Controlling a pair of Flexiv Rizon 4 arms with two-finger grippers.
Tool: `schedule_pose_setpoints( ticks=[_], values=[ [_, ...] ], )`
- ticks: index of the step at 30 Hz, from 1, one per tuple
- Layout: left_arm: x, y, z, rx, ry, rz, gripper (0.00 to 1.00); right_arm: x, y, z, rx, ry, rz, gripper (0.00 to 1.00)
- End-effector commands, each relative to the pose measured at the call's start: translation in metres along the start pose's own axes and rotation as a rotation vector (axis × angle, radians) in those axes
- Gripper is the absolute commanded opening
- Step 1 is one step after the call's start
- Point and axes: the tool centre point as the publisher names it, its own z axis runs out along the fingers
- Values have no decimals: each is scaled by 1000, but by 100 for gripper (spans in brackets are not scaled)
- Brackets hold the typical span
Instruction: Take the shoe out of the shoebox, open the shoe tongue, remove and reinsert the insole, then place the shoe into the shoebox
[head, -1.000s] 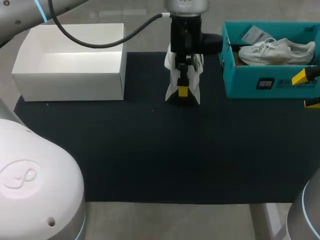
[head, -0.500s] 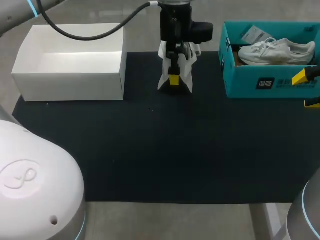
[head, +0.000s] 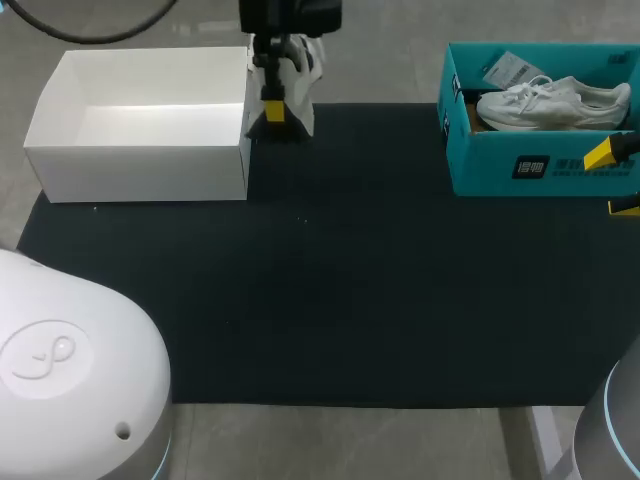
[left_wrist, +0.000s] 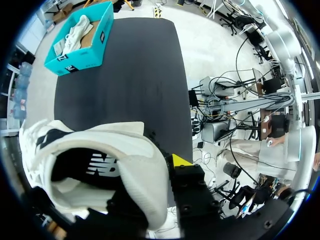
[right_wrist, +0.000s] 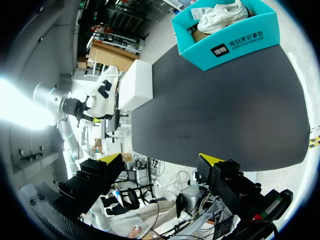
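Observation:
My left gripper (head: 273, 108) is shut on a white shoe (head: 300, 82) with a black logo and holds it in the air by the white box's back right corner. In the left wrist view the shoe (left_wrist: 125, 160) fills the space at the fingers, and only one yellow fingertip (left_wrist: 180, 160) shows beside it. A second white shoe (head: 555, 100) lies in the teal shoebox (head: 540, 168) at the back right. My right gripper (head: 612, 180) stands open at the table's right edge, just in front of that shoebox, with nothing between its fingers (right_wrist: 110, 158).
An open white box (head: 135, 172) stands at the back left beside the black mat (head: 330, 280). In the right wrist view the teal shoebox (right_wrist: 235, 42) lies far ahead of the gripper, and the white box (right_wrist: 135, 85) across the mat.
My left arm has carried the shoe from the mat's back middle leftward and farther back, up to the white box's corner. My right gripper has stayed put.

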Motion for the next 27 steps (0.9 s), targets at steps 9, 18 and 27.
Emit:
schedule_pose_setpoints(
  ticks=[9, 18, 27],
  values=[
    [-49, 101, -20, -10, -27, -12, 0, 0, -1, 0, -1, -3, 1, 100],
    [-77, 162, -38, -26, -27, -63, 0, 0, -1, 0, -1, -3, 1, 100],
    [-94, 218, -46, -99, 24, -12, 0, 0, -1, 0, -1, -3, 1, 100]
  ],
)
